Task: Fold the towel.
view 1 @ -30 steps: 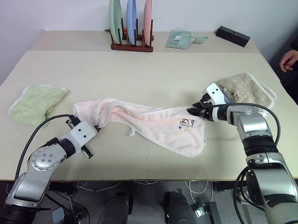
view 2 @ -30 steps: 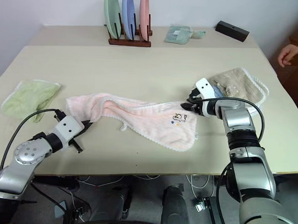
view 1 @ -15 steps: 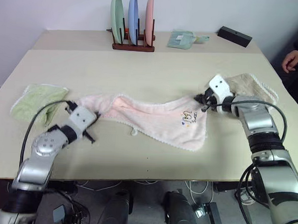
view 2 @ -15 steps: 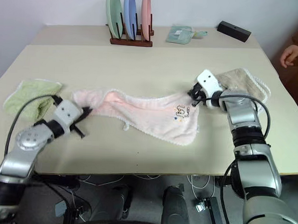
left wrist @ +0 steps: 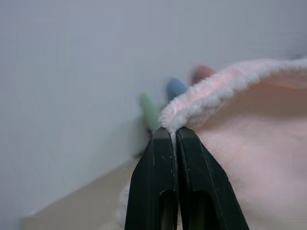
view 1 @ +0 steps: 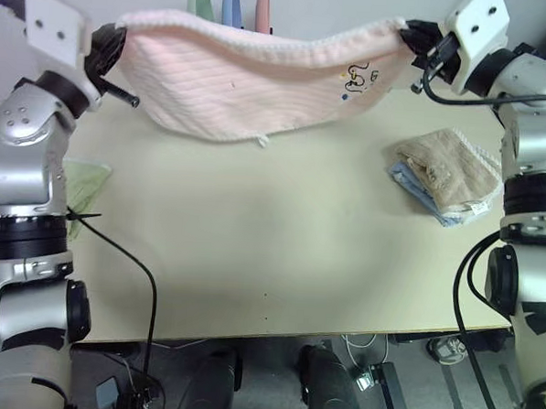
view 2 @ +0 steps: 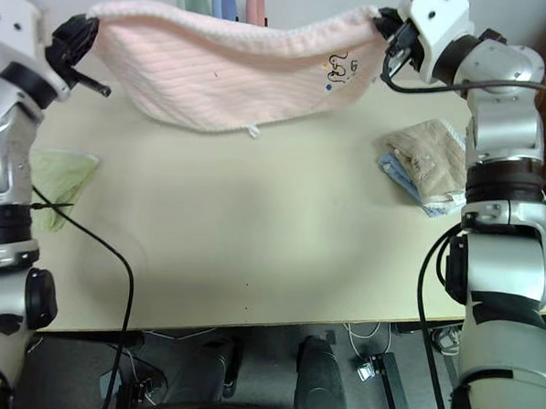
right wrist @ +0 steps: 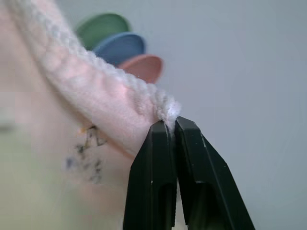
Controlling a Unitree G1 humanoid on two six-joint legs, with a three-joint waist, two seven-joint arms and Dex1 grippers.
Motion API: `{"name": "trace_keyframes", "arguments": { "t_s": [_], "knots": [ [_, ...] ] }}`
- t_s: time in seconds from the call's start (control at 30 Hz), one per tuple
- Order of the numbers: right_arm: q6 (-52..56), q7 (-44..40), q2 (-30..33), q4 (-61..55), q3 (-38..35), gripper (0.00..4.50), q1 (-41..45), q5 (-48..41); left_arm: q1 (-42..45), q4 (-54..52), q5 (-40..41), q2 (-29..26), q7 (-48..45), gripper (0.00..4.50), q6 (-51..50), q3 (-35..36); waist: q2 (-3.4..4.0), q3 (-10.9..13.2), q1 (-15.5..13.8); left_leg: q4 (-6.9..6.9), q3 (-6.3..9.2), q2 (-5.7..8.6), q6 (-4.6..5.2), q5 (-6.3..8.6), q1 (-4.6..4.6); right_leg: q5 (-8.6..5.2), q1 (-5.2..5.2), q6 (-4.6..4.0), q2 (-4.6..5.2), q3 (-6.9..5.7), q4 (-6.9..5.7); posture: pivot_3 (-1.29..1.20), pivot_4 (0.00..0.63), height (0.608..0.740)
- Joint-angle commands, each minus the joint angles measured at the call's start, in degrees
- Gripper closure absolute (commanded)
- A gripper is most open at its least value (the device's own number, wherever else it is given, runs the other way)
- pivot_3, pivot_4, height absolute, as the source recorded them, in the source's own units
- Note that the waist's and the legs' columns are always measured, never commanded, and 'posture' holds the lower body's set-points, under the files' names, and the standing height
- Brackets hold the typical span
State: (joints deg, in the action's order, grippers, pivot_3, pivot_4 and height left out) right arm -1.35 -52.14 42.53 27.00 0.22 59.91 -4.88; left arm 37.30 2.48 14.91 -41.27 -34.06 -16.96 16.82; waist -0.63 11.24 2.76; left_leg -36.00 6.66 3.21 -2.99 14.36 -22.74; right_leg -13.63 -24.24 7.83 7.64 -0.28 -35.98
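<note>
The pale pink towel [view 1: 252, 75] hangs in the air above the table, stretched wide between both grippers and sagging in the middle. A small dark logo [view 1: 357, 77] sits near its right end and a white loop [view 1: 262, 142] dangles from its lower edge. My left gripper [view 1: 110, 48] is shut on the towel's upper left corner; its black fingers [left wrist: 156, 163] pinch the fluffy edge. My right gripper [view 1: 412, 35] is shut on the upper right corner, with its fingers [right wrist: 160, 153] clamped on the hem.
A folded beige towel [view 1: 444, 172] lies on a blue cloth at the table's right. A light green towel [view 1: 84, 184] lies at the left edge. Plates in a rack [view 1: 230, 3] stand behind the raised towel. The tan table [view 1: 271, 250] spreads below.
Both grippers have risen high off the table, lifting the pink towel from lying flat to hanging stretched in the air. The head camera view has not shifted.
</note>
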Motion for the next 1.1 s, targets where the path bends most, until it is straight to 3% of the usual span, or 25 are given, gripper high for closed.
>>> {"name": "trace_keyframes", "arguments": {
  "t_s": [0.03, 0.27, 0.53, 0.67, 0.93, 1.1],
  "knots": [
    [8.95, -7.42, 3.51, -14.53, -1.78, 4.36, -10.20, -7.00, -11.27, -9.82, 5.89, -3.39, -6.34, 4.50, -6.28, 3.71, 0.01, 0.01, 0.07, -0.03, -0.02, 0.00, 0.00, 0.04, -0.03, -0.01, -0.08, 0.00, 0.01, 0.00, -0.06, 0.00, 0.150, 0.740],
    [26.38, -17.04, 14.26, -34.91, -8.41, 4.36, -36.84, -18.10, -39.28, -25.72, 12.93, -6.31, -13.63, 4.50, -16.12, 10.43, 0.06, 0.07, -0.96, -0.43, 0.01, -0.03, 0.20, 0.14, -0.40, 0.06, -0.31, -0.15, 0.00, 0.03, -0.08, 0.00, 0.150, 0.740],
    [34.57, -20.37, 21.10, -40.81, -17.27, 4.36, -46.93, -25.40, -54.94, -31.71, 20.19, -9.42, -20.07, 4.50, -24.22, 19.84, 0.02, 0.05, -2.07, -1.09, -0.10, -0.31, 0.22, 0.15, -0.09, 0.09, 0.21, -0.66, -0.25, 0.04, -0.10, 0.00, 0.150, 0.740],
    [32.41, -17.56, 20.24, -37.77, -14.54, 4.36, -43.55, -22.85, -52.14, -29.22, 18.87, -10.13, -18.44, 4.50, -22.51, 18.43, 0.03, 0.05, -2.17, -1.09, -0.12, -0.30, 0.22, 0.14, -0.08, 0.13, 0.23, -0.74, -0.25, 0.04, -0.10, 0.00, 0.150, 0.740],
    [24.26, -9.01, 12.67, -25.83, -1.27, 4.36, -33.33, -9.64, -33.65, -15.15, 9.24, -8.18, -12.79, 4.50, -14.62, 1.79, 0.02, 0.04, -1.99, -1.02, -0.14, -0.26, 0.22, 0.14, -0.12, 0.27, 0.17, -0.52, -0.26, 0.05, -0.06, 0.00, 0.150, 0.740],
    [21.95, -5.10, 8.22, -18.90, 1.81, 4.36, -29.60, -5.21, -26.71, -6.54, 4.47, -6.56, -12.76, 4.50, -9.90, -4.98, 0.02, 0.05, -1.83, -1.00, -0.13, -0.25, 0.21, 0.14, -0.24, 0.35, -0.03, -0.39, -0.27, 0.05, -0.11, 0.00, 0.150, 0.740]
  ]
}}
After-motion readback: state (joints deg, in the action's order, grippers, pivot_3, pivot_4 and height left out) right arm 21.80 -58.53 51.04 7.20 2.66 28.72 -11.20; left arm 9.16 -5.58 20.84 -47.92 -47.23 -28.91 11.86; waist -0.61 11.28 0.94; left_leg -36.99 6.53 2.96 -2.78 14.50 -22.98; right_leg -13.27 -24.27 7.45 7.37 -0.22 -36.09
